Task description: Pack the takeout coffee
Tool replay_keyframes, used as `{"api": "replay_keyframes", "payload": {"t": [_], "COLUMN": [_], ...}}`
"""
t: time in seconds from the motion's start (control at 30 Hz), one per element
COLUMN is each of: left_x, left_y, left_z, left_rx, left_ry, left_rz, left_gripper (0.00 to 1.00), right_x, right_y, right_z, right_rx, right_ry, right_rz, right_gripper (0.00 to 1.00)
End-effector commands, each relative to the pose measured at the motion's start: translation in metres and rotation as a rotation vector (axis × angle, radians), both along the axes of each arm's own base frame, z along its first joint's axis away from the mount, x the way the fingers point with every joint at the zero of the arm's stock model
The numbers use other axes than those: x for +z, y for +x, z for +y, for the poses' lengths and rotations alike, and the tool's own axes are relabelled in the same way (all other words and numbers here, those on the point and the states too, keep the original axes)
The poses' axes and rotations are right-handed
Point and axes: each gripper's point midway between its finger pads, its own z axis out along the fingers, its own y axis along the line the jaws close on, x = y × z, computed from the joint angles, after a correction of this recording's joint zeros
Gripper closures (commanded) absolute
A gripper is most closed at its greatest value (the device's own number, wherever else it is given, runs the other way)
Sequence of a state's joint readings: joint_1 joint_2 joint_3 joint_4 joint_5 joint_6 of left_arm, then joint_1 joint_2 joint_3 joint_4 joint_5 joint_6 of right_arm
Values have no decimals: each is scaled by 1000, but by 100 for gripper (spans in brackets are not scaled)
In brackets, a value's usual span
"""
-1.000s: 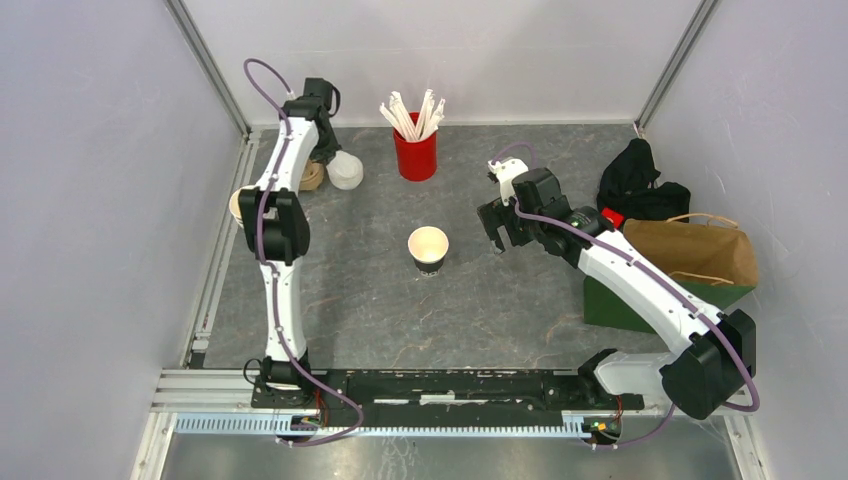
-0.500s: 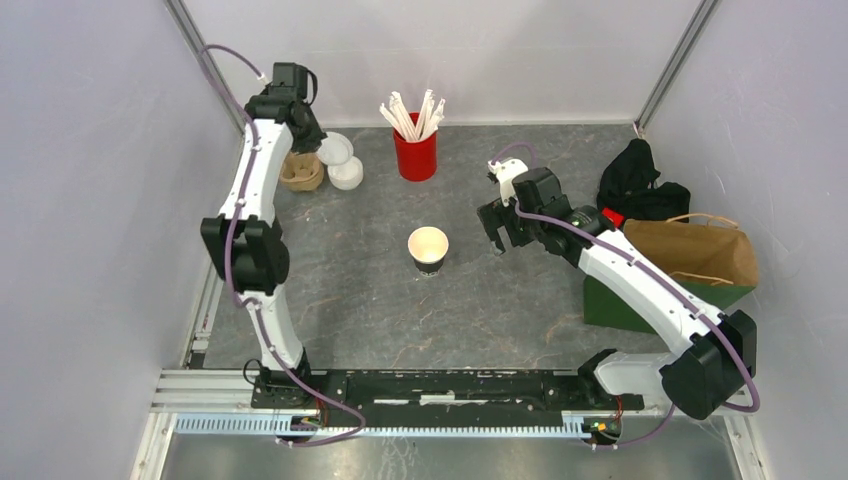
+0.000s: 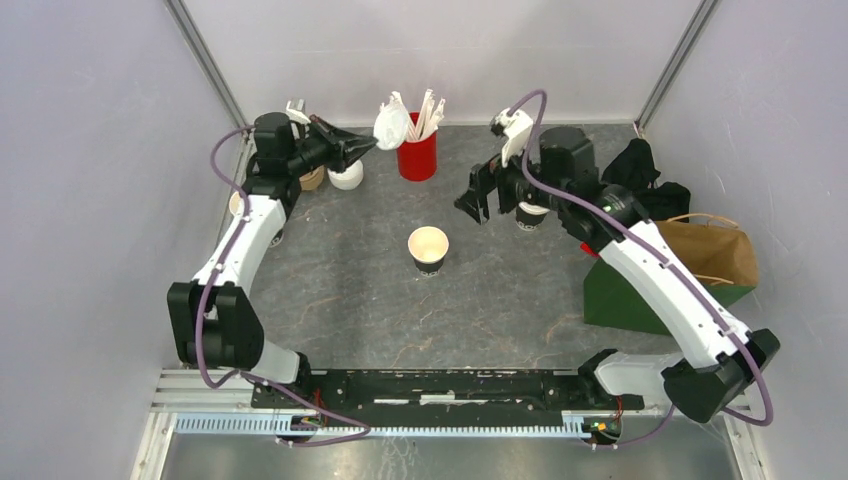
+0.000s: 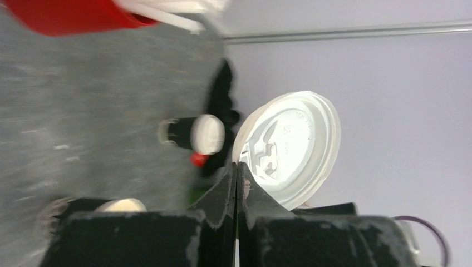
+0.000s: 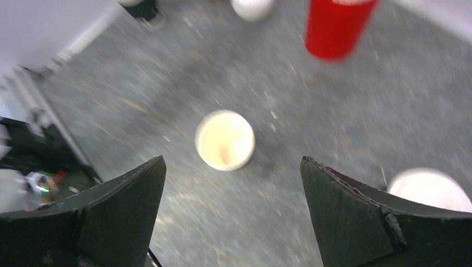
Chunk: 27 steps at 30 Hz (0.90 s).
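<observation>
- The lidded cup [image 3: 531, 213] is black with a white sip lid and stands right of the table's [image 3: 350, 300] middle, toward the far side. From above it is mostly tucked under the right arm's wrist, and the right wrist view cuts its lid off at the lower right corner, behind a finger.
- A stack of lidless cups [image 3: 237, 205] at the left edge is almost wholly hidden behind the left arm, so only a pale rim shows.
- Both wrist views are smeared, and the embossing on the held lid cannot be read.
- The left gripper [image 3: 370, 144] is pinched tight on the rim of a white sip lid [image 3: 390, 127]. It holds the lid in the air on edge, just left of the straws [image 3: 418, 108]. In the left wrist view the fingers meet with the lid's edge between them.
- The right gripper [image 3: 482, 203] hangs with its jaws spread wide and grips nothing. It is just left of the lidded cup, on the far right of the open cup [image 3: 428, 249].
- The open cup stands upright in the middle of the table — black outside, its cream inside showing.
- The red holder [image 3: 416, 157] stands at the far middle, with the white wrapped straws fanning out of its top.
- A loose stack of white lids [image 3: 346, 175] sits left of the holder. Beside it is a brown cardboard piece [image 3: 312, 179] partly covered by the left arm.
- At the right edge stands a paper bag [image 3: 700, 250], green outside and brown inside. A black cloth [image 3: 640, 175] lies on the far side of the bag.
</observation>
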<state>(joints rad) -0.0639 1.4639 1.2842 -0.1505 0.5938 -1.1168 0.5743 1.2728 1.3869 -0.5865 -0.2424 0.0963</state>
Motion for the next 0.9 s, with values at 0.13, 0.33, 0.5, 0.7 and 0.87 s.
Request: {"api": "replay_keyframes", "payload": {"t": [0.13, 0.33, 0.5, 0.7, 0.87], "left_x": [156, 169, 160, 153, 147], "left_y": [-62, -85, -96, -91, -87], "left_z": [-69, -104, -126, -132, -131], "left_rx": [-343, -495, -582, -594, -590], "left_ry": [-564, -769, -830, -833, -857], "left_rz": [-353, -381, -344, -324, -310], "left_gripper": [98, 98, 98, 98, 98], "right_x": [169, 210, 224, 207, 200], "right_y": [-26, -10, -3, 7, 20], "right_z": [39, 38, 44, 43, 24], "right_rx": [227, 228, 242, 201, 123], "right_ry": [546, 769, 894, 885, 851], "right_rz": [-174, -104, -22, 18, -4], "right_gripper": [2, 2, 2, 2, 2]}}
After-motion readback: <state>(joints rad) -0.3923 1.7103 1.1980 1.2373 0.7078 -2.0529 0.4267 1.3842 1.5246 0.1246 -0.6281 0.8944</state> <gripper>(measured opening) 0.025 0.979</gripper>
